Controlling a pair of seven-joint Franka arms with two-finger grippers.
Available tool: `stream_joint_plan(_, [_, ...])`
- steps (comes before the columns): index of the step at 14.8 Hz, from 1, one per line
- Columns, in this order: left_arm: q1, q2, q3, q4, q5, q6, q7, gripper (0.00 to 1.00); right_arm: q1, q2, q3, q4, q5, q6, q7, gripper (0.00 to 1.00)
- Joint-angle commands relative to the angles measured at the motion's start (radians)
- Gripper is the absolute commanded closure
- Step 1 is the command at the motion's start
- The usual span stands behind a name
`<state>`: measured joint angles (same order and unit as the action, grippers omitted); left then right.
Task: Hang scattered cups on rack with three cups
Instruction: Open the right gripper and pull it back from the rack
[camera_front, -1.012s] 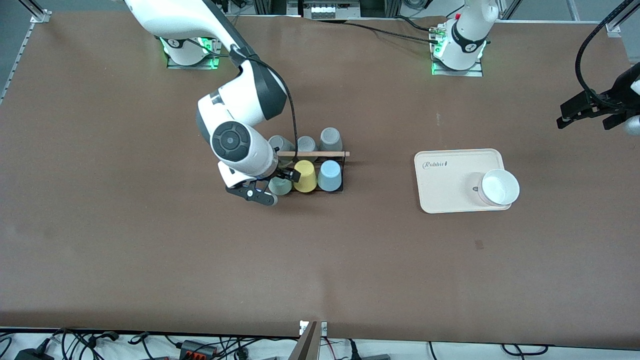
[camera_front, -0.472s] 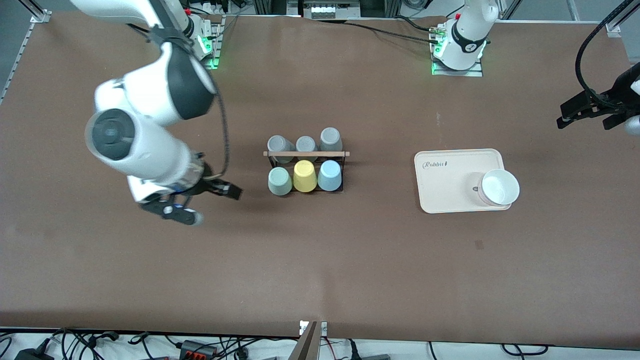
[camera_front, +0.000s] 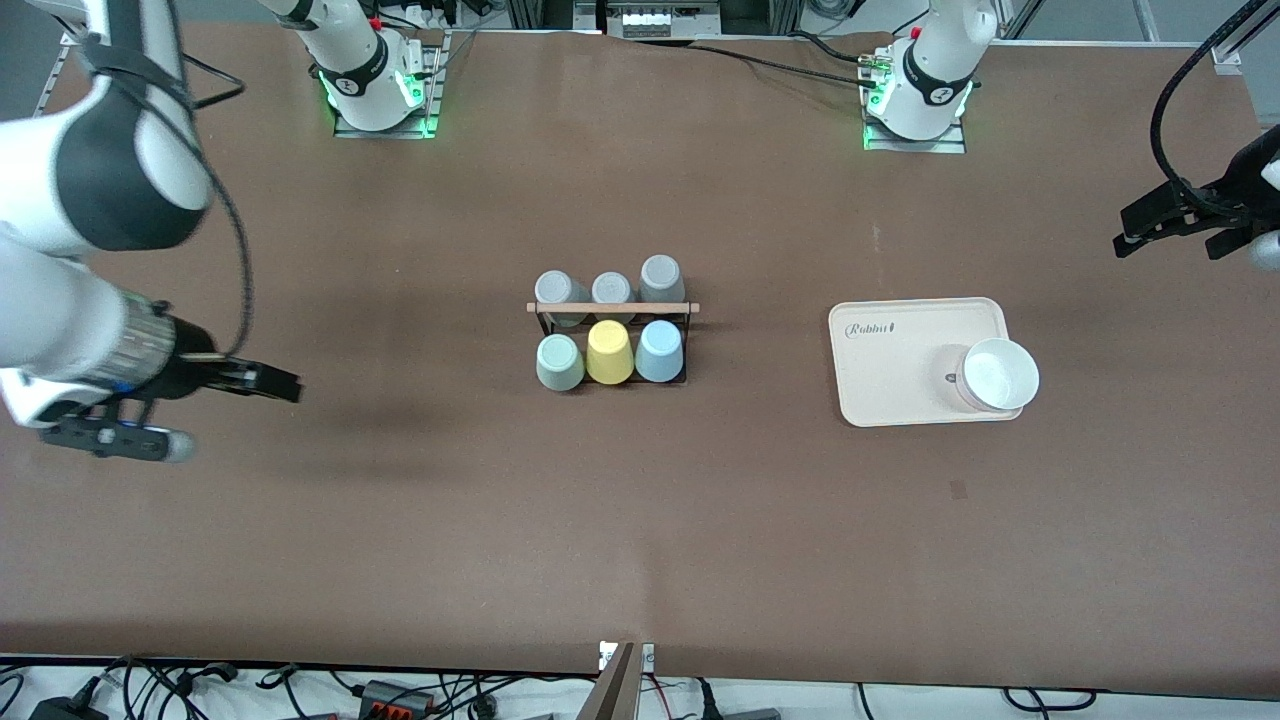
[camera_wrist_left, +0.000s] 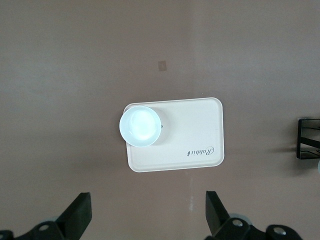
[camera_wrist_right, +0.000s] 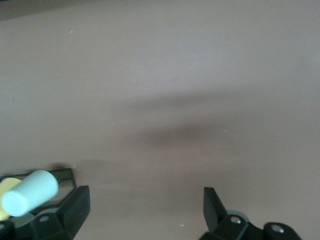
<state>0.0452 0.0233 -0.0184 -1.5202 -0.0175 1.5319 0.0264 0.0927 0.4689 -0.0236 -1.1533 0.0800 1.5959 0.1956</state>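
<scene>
The counter (camera_front: 640, 520) carries the rack (camera_front: 612, 308) at its middle. On the rack's nearer row hang the mint-green cup (camera_front: 559, 362) and light blue cup (camera_front: 659, 351), flanking a yellow cup (camera_front: 609, 352). The right claw (camera_front: 262, 381), fingers apart and empty, hovers over the counter's right-arm end. The left claw (camera_front: 1170, 224), fingers apart, waits over the left-arm end.

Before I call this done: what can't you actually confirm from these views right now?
- Pegs under the cups: in the front view the mint cup, yellow cup and blue cup cover the rack, so seating on pegs is unseen.
- Rack in the left wrist view: cut off by the frame edge.
- Cup on the tray: whether it holds anything is unclear.
- Right gripper: motion-blurred in the front view.
</scene>
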Motion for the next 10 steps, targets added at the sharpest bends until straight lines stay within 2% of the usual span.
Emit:
stream_joint_plan(1, [0.004,-0.002,-0.003,-0.003,-0.010,0.008,0.001,0.00,-0.076,-0.078,0.016,-0.040,-0.017,-0.014,-0.146,0.00])
stream_joint_plan(3, [0.004,-0.003,-0.003,-0.005,-0.010,0.008,0.001,0.00,-0.105,-0.104,0.014,-0.051,-0.069,-0.016,-0.215,0.00])
stream_joint_plan(6, [0.004,-0.003,-0.003,-0.005,-0.010,0.008,0.001,0.00,-0.099,-0.139,-0.012,-0.060,-0.083,0.002,-0.254,0.00])
stream_joint_plan(10, [0.004,-0.005,-0.003,-0.006,-0.010,0.007,0.001,0.00,-0.107,-0.220,-0.012,-0.187,-0.086,0.050,-0.252,0.00])
